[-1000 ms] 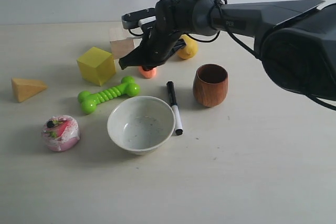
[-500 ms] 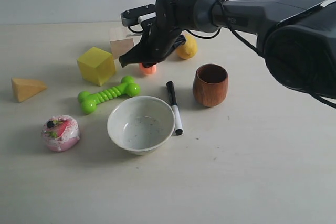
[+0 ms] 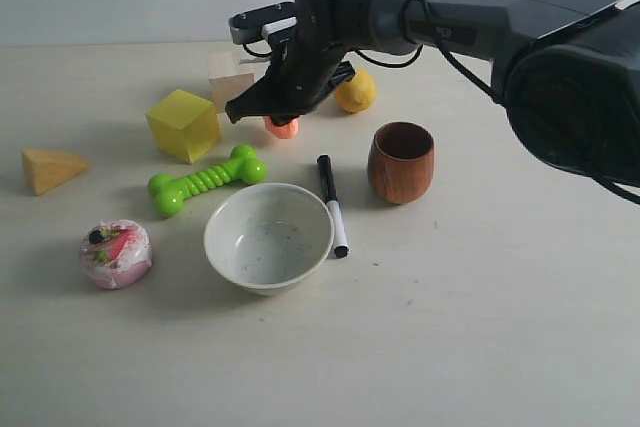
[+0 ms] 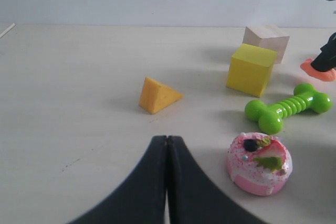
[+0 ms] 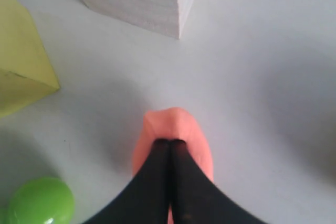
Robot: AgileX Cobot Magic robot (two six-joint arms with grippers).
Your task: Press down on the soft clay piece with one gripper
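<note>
The soft clay piece [image 3: 283, 128] is a small salmon-orange lump on the table between the wooden block and the green toy. My right gripper [image 3: 237, 112] is shut and empty, its dark tip hanging right over the clay in the exterior view. In the right wrist view the closed fingertips [image 5: 170, 141] lie over the middle of the clay [image 5: 178, 124]; I cannot tell whether they touch it. In the left wrist view the clay [image 4: 316, 70] shows at the far edge under a black finger. My left gripper [image 4: 167, 137] is shut, raised over bare table near the pink-white lump [image 4: 260, 163].
Around the clay stand a yellow cube [image 3: 183, 124], a pale wooden block [image 3: 230, 82] and a lemon [image 3: 357, 90]. Nearer the front lie a green bone toy [image 3: 207, 179], a white bowl [image 3: 268, 237], a marker [image 3: 332, 204], a brown cup [image 3: 401, 161] and an orange wedge [image 3: 52, 169].
My right gripper has drifted upward and slightly back in the exterior view, staying shut. More of the clay now shows beneath it. The clay has shifted up slightly too; nothing else has moved.
</note>
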